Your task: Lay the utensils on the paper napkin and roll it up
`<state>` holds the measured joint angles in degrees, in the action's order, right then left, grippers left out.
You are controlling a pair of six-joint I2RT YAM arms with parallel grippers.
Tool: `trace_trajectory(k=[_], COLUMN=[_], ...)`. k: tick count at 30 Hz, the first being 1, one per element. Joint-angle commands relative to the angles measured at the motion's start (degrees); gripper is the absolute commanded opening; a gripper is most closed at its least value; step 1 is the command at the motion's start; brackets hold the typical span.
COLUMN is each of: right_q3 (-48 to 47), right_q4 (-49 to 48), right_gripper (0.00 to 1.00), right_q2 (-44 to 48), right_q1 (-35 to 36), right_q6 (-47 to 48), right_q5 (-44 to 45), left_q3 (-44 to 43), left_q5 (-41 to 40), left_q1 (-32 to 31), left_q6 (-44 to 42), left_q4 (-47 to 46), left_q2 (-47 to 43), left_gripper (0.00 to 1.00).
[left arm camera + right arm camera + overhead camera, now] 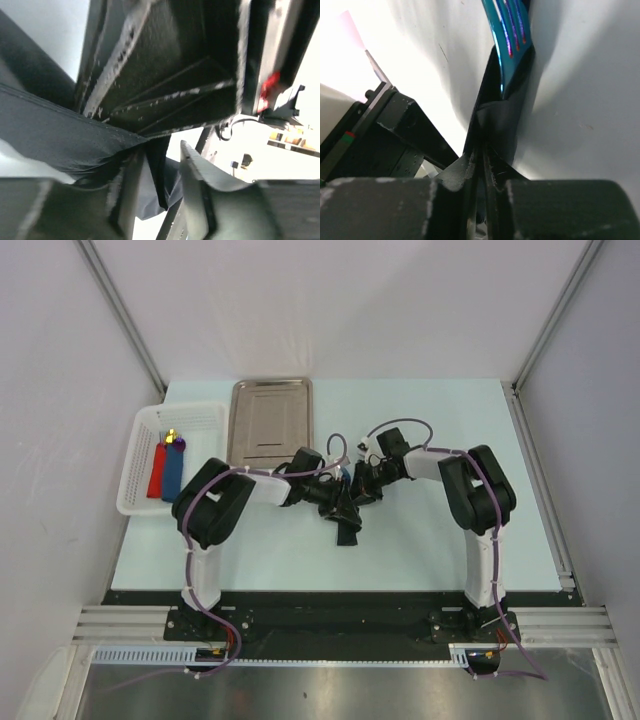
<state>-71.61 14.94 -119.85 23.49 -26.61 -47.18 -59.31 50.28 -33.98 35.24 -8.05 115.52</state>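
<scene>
Two grippers are crowding the paper napkin (347, 527), which is bunching into a dark, half-made roll near the middle of the pale table (430, 540), a loose tail trailing toward six o'clock. The left gripper (161, 155) is standing partly open, its fingers apart around a hanging fold of the black sheet and pinching nothing. The right gripper (481, 150) is squeezing almost closed on another fold, just under the blue fork (509, 35), whose tines are poking out of the wrap toward twelve o'clock. The purple utensil is showing in the white basket.

With only one side pinched, the roll is likely loosening, and the fork is at risk of sliding out of the open end if the bundle is tilting. Thin paper pulled between two arms is also liable to tear, and the wrists are working close enough to knock each other.

At ten o'clock from the bundle, a white basket (135, 465) is holding a flat red piece (156, 472) and a flat blue piece (173, 470), well apart from the work. A steel tray (270, 415) is lying at eleven o'clock. Neither is blocking the roll; each gripper is the other's nearest obstacle.
</scene>
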Motion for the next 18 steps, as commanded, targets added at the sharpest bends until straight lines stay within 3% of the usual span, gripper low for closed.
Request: trace_trajectory(k=[1, 4, 7, 8, 11, 18], right_q3=[-5.4, -7.3, -8.1, -8.3, -7.9, -8.5], right_q4=[9.3, 13.4, 14.8, 15.2, 15.5, 18.4], right_gripper=[0.16, 0.25, 0.41, 0.51, 0.61, 0.63], right_q2=[0.4, 1.5, 2.3, 2.3, 1.6, -2.4], right_q1=[-3.4, -5.8, -7.2, -7.2, -6.6, -3.7], right_q6=[5.6, 7.3, 7.5, 7.5, 8.1, 12.5], right_q5=[4.0, 1.1, -2.5, -2.7, -3.1, -1.1], left_q3=[2.4, 2.9, 3.1, 3.1, 3.3, 3.1], left_q5=[-0.3, 0.6, 1.2, 1.3, 1.3, 1.5], left_q1=[0.0, 0.1, 0.1, 0.1, 0.1, 0.1], left_q6=[-2.2, -2.0, -2.4, -2.3, -2.3, -2.8], left_q4=[3.2, 1.6, 1.0, 0.7, 0.1, -0.6], left_q2=[3.7, 3.7, 3.7, 3.4, 3.1, 2.3], left_gripper=[0.45, 0.5, 0.53, 0.53, 0.57, 0.62])
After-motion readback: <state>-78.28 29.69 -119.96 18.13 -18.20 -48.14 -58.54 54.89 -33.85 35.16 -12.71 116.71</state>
